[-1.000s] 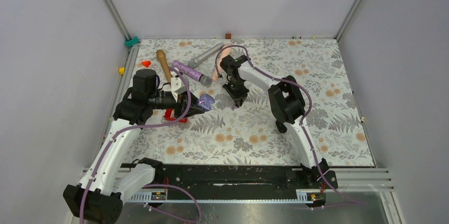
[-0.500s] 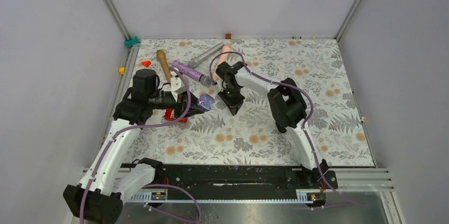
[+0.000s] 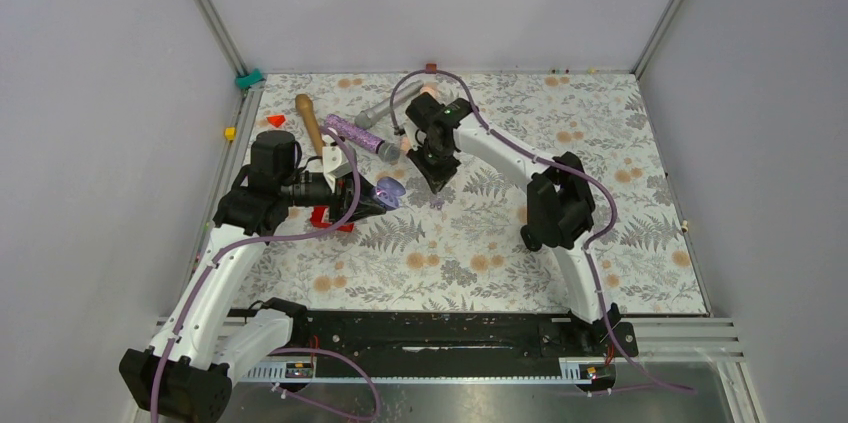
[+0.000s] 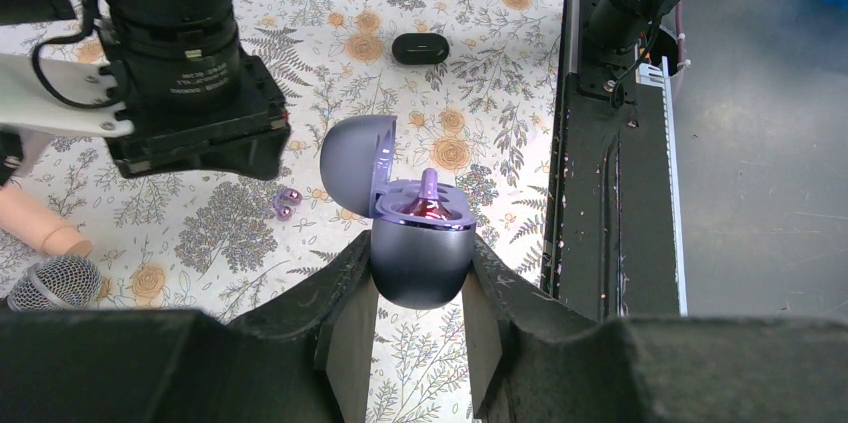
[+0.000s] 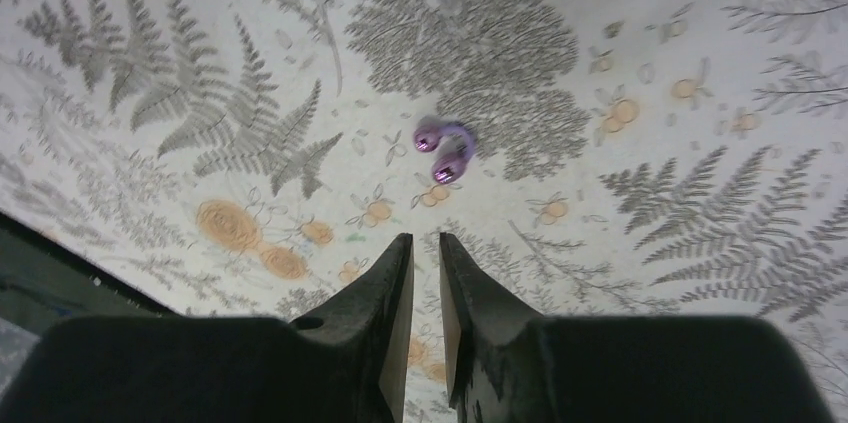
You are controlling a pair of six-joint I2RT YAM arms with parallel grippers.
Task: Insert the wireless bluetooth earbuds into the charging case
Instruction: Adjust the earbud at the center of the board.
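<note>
My left gripper (image 4: pixel 418 288) is shut on the lavender charging case (image 4: pixel 421 253), also seen in the top view (image 3: pixel 391 190), and holds it above the table with its lid (image 4: pixel 355 163) swung open. A purple piece (image 4: pixel 429 188) stands up from the reddish inner well and looks like one earbud. The other earbud (image 5: pixel 443 151) is small and purple, not black, and lies loose on the floral mat (image 4: pixel 287 203). My right gripper (image 5: pixel 426 243) hovers just short of that earbud (image 3: pixel 437 202). Only a thin gap separates its fingers, and nothing is between them.
A black oval pebble (image 4: pixel 419 47) lies on the mat near the arm bases. A red tray (image 3: pixel 335 219) sits under the left wrist. At the back left lie a wooden stick (image 3: pixel 309 123), a purple microphone (image 3: pixel 358 137), a grey cylinder (image 3: pixel 386 104) and a peach piece (image 3: pixel 418 111).
The right gripper rose and moved slightly left, and its elbow shifted right. The left gripper and the case stayed still.
</note>
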